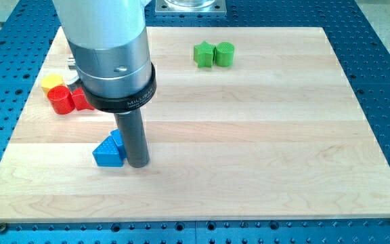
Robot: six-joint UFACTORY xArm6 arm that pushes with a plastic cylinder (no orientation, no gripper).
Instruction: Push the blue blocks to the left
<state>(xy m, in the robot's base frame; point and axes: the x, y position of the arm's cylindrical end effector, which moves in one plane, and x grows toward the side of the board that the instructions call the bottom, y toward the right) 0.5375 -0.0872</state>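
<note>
The wooden table (249,135) carried no bin or tray; the blocks lay loose on its bare surface. There was no claw to be spread or pressed together: the arm ended in a straight dark rod, and my tip (138,165) stood on the table, touching the right side of the blue blocks. A blue triangular block (107,153) lay at the view's lower left, with a second blue block (118,137), its shape unclear, just behind it and partly hidden by the rod. At the view's left edge sat a yellow block (52,83), a red cylinder (61,100) and a red block (80,99), close together. Near the view's top stood a green block (203,53) touching a green cylinder (225,53). The black collar (124,100) above the rod bore small white lettering, too small to read.
</note>
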